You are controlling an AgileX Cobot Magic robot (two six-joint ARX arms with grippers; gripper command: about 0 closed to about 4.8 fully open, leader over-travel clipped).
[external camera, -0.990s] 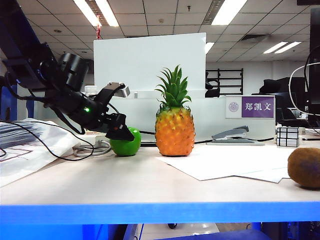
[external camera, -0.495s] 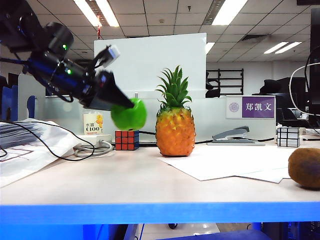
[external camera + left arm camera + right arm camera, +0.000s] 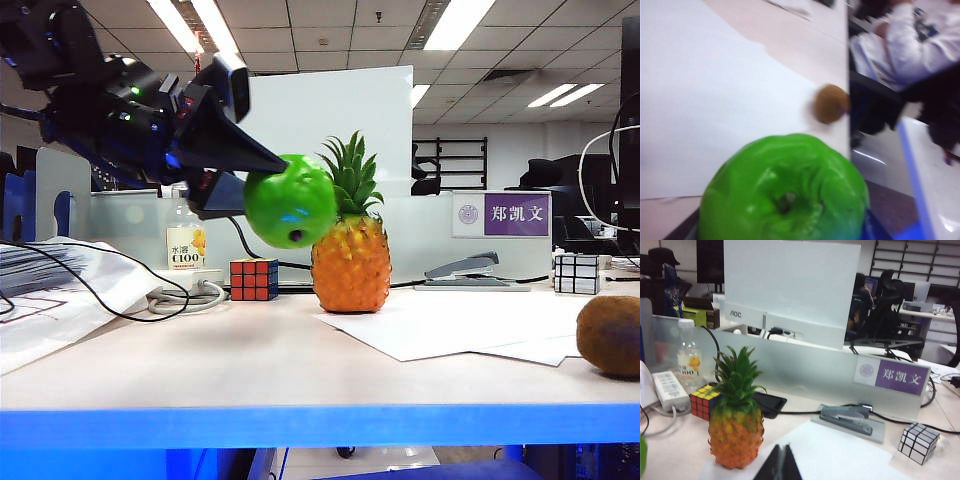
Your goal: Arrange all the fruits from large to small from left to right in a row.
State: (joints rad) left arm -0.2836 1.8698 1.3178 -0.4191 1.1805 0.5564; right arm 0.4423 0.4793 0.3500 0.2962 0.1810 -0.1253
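Note:
My left gripper point(image 3: 266, 186) is up in the air, shut on the glossy green apple point(image 3: 290, 202), which hangs in front of the pineapple's green crown. In the left wrist view the apple point(image 3: 785, 195) fills the near part of the frame and hides the fingers. The orange pineapple point(image 3: 349, 265) stands upright mid-table. The brown kiwi point(image 3: 608, 335) lies near the right front edge, and the left wrist view shows the kiwi point(image 3: 831, 103) beside white paper. My right gripper point(image 3: 782, 452) is shut and empty, held up well back from the pineapple point(image 3: 735, 435); it does not show in the exterior view.
A Rubik's cube point(image 3: 254, 279) and a clear bottle point(image 3: 185, 240) stand behind left of the pineapple, next to a power strip point(image 3: 185, 290). White sheets point(image 3: 450, 325) lie right of centre. A stapler point(image 3: 465, 270) and a mirror cube point(image 3: 576, 272) sit at the back right.
My left gripper lifted the apple off the table near the Rubik's cube and carried it up and right, toward the pineapple. The wrist turned. The cube and bottle came into view.

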